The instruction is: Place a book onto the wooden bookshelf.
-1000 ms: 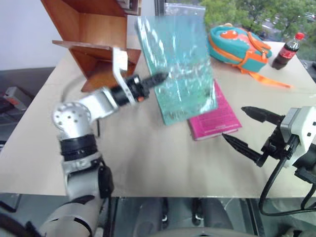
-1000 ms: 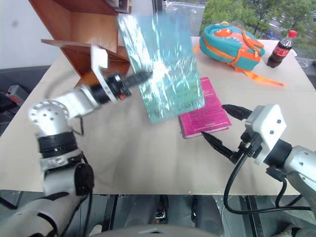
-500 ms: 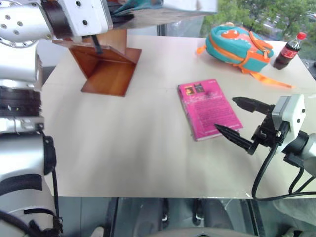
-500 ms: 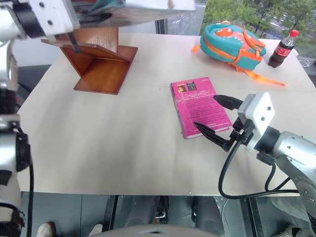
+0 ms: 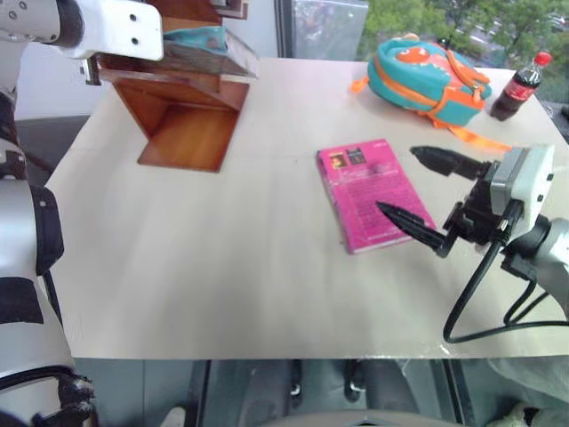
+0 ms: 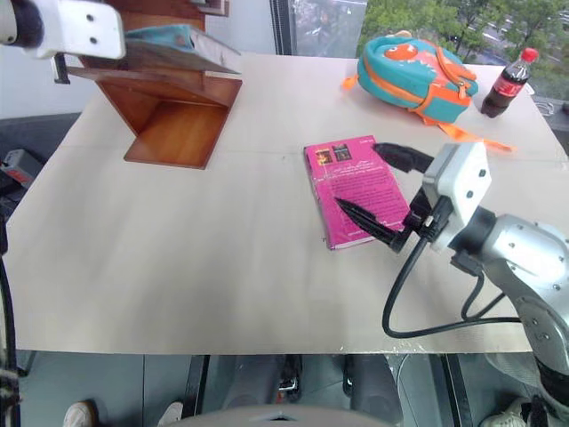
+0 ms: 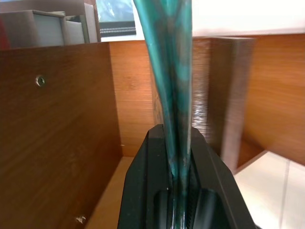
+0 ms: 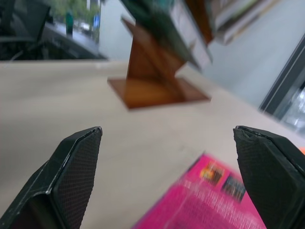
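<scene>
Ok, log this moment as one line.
left end effector: shut on book | book: over wooden bookshelf board | right end effector: open, above pink book

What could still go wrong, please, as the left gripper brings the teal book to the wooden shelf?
1. The book lies on a shelf board of the wooden bookshelf, clamped in the left gripper; if it is released too early, it might slide off.
2. The right gripper, open over the pink book, could nudge it.
</scene>
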